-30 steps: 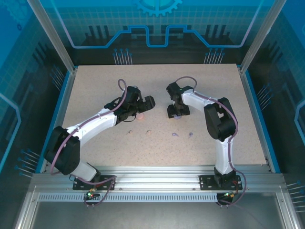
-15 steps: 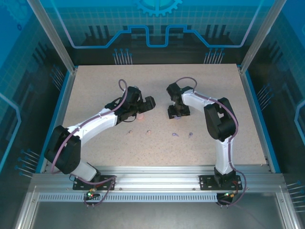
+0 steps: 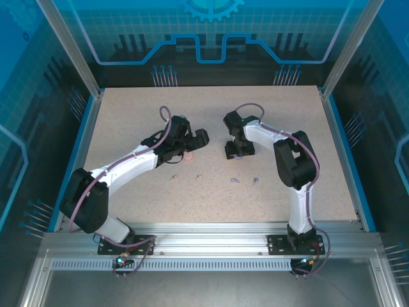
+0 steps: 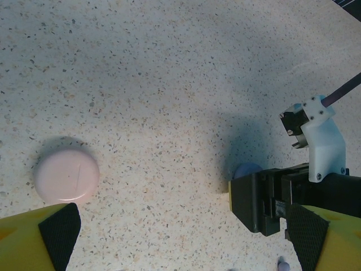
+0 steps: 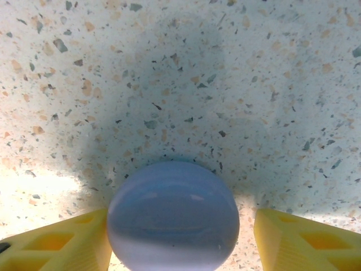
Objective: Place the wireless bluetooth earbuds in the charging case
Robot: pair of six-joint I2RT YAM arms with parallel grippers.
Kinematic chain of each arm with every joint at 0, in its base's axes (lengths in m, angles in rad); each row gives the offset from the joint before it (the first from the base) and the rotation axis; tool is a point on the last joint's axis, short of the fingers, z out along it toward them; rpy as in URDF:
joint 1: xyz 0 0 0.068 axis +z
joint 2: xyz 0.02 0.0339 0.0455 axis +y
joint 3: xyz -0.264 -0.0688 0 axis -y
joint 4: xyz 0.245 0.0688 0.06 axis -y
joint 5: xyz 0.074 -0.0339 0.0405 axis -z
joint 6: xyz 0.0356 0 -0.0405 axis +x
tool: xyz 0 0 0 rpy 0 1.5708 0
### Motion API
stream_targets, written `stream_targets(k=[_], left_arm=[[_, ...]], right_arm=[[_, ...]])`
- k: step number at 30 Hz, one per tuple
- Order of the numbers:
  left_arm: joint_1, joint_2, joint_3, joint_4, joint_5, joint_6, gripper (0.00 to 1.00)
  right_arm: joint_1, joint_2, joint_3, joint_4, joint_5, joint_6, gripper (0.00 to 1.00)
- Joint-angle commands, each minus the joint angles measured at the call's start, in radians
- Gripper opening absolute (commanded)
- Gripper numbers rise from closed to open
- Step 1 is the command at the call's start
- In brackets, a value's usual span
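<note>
A round pale purple charging case (image 5: pixel 173 217), lid down, lies between the yellow fingers of my right gripper (image 5: pixel 180 245). The left finger (image 5: pixel 62 243) touches it and the right finger (image 5: pixel 304 240) stands off with a gap, so the gripper is open. A round pink charging case (image 4: pixel 66 176) lies closed on the table, ahead and left of my open left gripper (image 4: pixel 180 248), which holds nothing. In the top view two pink earbuds (image 3: pixel 172 178) (image 3: pixel 198 177) and two purple earbuds (image 3: pixel 235 180) (image 3: pixel 255 181) lie loose in a row nearer the arm bases.
The speckled tabletop (image 3: pixel 128 121) has blue raised edges and an aluminium frame around it. In the left wrist view the right gripper's black body (image 4: pixel 271 197) stands close on the right, with a purple earbud (image 4: pixel 284 263) just below it.
The right gripper has stayed in place over the purple case. The left arm has stayed still.
</note>
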Motion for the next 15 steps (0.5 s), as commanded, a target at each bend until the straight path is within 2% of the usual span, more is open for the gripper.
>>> stream_targets(k=[1,15], left_arm=[[-0.009,0.008,0.037,-0.011,0.009,-0.008,0.99],[-0.01,0.01,0.038,-0.011,0.008,-0.01,0.99]], right_arm=[[0.014,-0.012,0.045,-0.035,0.018,0.011,0.67],[0.015,0.006,0.07,-0.047,0.001,0.024,0.67]])
